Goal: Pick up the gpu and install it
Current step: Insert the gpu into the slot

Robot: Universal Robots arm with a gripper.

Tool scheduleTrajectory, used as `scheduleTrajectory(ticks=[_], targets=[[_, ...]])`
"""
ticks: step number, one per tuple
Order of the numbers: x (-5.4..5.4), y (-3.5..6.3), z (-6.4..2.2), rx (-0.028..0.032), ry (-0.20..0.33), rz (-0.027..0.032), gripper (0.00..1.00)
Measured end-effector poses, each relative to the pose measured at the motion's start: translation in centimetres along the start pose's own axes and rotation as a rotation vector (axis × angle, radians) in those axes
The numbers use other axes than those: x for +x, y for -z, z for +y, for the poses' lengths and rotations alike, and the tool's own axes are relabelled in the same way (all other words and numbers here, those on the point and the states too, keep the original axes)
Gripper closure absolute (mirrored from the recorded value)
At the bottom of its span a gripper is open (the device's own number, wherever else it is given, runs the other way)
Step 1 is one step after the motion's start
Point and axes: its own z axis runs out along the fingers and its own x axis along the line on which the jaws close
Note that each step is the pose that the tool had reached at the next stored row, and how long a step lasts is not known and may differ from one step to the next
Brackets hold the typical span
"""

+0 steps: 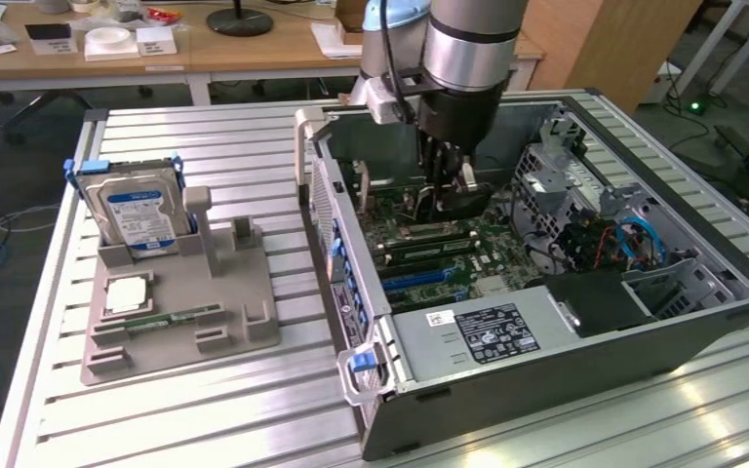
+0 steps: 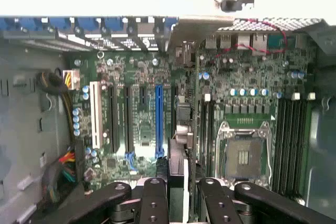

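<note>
Wrist view first: the gpu (image 2: 184, 124) is seen edge-on as one thin card standing on its long edge over the motherboard (image 2: 142, 77). Its long axis runs straight away from the gripper (image 2: 181, 190) toward the rear wall of the case. The single silvery bracket (image 2: 202, 27) is at that far end, up against the row of blue-tabbed slot covers. The near end of the card sits between the two black fingers (image 2: 155, 198), which are clamped onto it from both sides. The card hangs just beside the one blue slot (image 2: 159, 121), on the side toward the processor socket (image 2: 241, 156). I cannot tell whether its lower edge has entered a slot. One white slot (image 2: 95, 114) lies farther off, beyond the blue one, with black slots between them.

In the exterior view, one arm (image 1: 472, 49) reaches down into the open computer case (image 1: 687, 322), and the gripper (image 1: 459, 200) is low over the board near its middle. Well apart, toward the exterior view's left, one grey tray (image 1: 167, 346) rests on the slatted metal table (image 1: 218, 146). On it one hard drive (image 1: 140, 214) with a blue-and-white label stands upright in a holder. One narrow green memory stick (image 1: 173, 316) stands on its long edge in a holder near the tray's front.
</note>
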Motion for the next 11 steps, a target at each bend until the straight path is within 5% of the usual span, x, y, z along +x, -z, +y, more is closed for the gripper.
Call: scheduleTrajectory(ticks=[4,7,11], targets=[[0.0,-0.20,-1.25,-0.0136,0.000,0.0003,0.73],[0.0,-0.37,-2.36,-0.0164,0.000,0.0003,0.73],[0.0,-0.37,-2.38,-0.0166,-0.001,0.0004,0.73]])
